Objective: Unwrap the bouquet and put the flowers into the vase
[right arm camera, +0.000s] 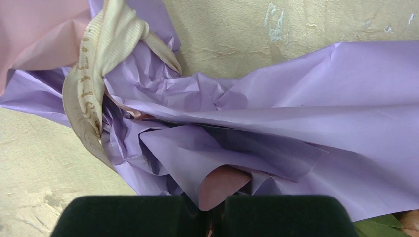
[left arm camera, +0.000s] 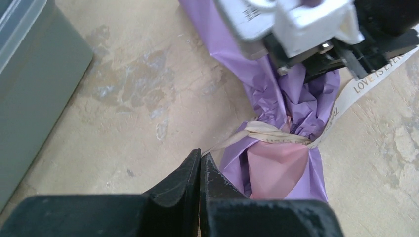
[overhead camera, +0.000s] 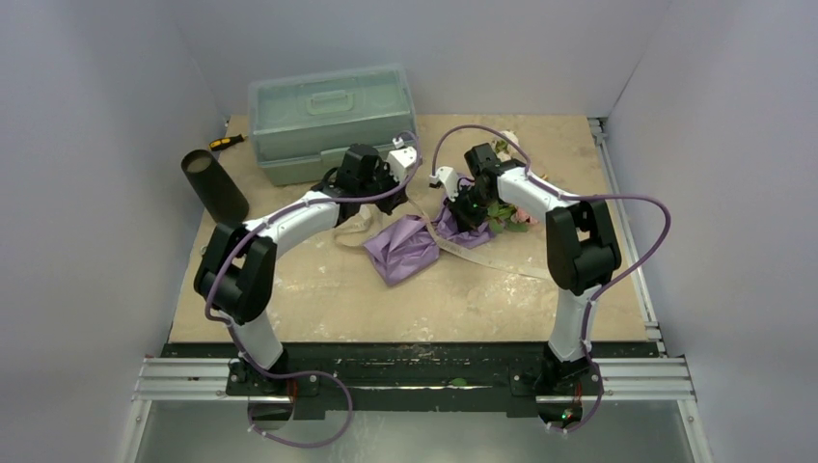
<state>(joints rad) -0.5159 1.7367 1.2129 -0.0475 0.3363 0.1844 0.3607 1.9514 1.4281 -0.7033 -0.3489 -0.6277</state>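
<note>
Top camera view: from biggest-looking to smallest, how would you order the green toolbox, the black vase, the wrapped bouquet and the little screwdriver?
1. toolbox, clearly the largest
2. bouquet, though the right arm covers part of it
3. vase
4. screwdriver, by far the smallest

Lab cell, plain partition walls (overhead camera: 96, 145)

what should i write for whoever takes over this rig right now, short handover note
Left end effector: shut, tips at the ribbon's loose tail; grip unclear.
Right end effector: shut on the bouquet's paper.
Bouquet lies mid-table, ribbon knotted around it; flowers poke out by the right arm. Vase at far left, near the toolbox.
Done: nothing unwrapped yet.
Left: untie ribbon, open paper, put flowers into vase.
</note>
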